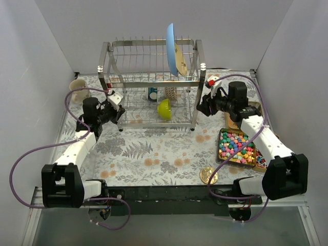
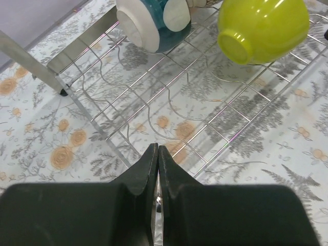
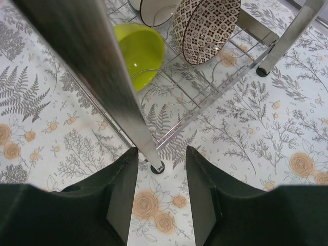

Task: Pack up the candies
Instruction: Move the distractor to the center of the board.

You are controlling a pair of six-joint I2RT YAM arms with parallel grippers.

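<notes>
Seeing candies (image 1: 236, 145) piled in a dark tray (image 1: 219, 147) at the table's (image 1: 154, 156) right side, just beside the right forearm. Spotting gold lid (image 1: 208, 175) lying flat near the tray's front-left corner. Reading left gripper (image 2: 158, 149) as fully closed on nothing, hovering at the dish rack's (image 2: 31, 62) front-left corner. Reading right gripper (image 3: 161, 154) as partly open, fingers (image 3: 123, 189) beside the rack's front-right leg (image 3: 118, 92), holding nothing. Noting yellow-green bowl (image 3: 138, 51) tipped inside the rack, well apart from the candies.

What I see in colour from here
Pink, green, yellow and blue candies (image 1: 236, 145); lime bowl (image 2: 264, 28); grey-fern, orange-rose tablecloth (image 1: 154, 154); blue plate (image 1: 170, 48).
</notes>
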